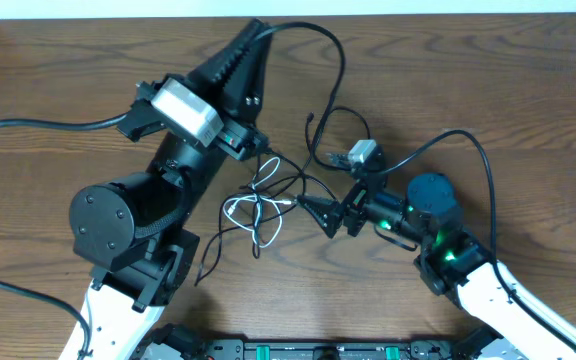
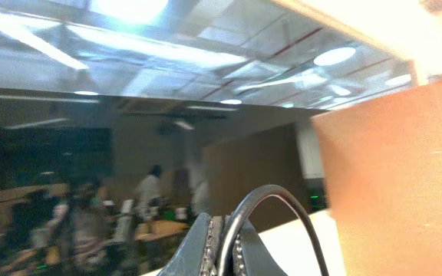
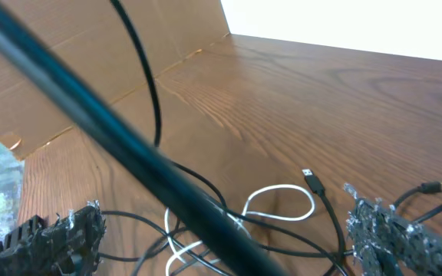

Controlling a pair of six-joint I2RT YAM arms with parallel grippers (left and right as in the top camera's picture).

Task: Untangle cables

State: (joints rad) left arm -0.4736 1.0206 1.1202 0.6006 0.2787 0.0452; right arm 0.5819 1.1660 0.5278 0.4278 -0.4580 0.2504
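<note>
While one strand is held up, the cables (image 1: pixel 268 195) are for the most part knotted. A white cable (image 1: pixel 243 212) loops through several black ones in a cluster on the tabletop (image 1: pixel 488 80). The cluster lies just ahead of the right hand (image 1: pixel 313 215) and back behind the left hand (image 1: pixel 256 30), beside its wrist. A black cable (image 1: pixel 340 60) rises from the cluster in a wide arc to the left hand, whose fingers are pressed together on it; the left wrist view shows the strand bowing out from between them. A free plug (image 3: pixel 311 178) lies on the tabletop just beyond the right hand.

Judged progress: early. One strand is lifted out of the cluster, none lies fully apart, and the crossings of white over black are left to separate.

Pose: the left arm is stretched away from its base, with its hand off the tabletop and tilted upward, so that its camera sees only the room. The right arm is folded low, its hand well above the cluster. Its fingers are spread wide and grip nothing, and strands lie on the tabletop below them.
</note>
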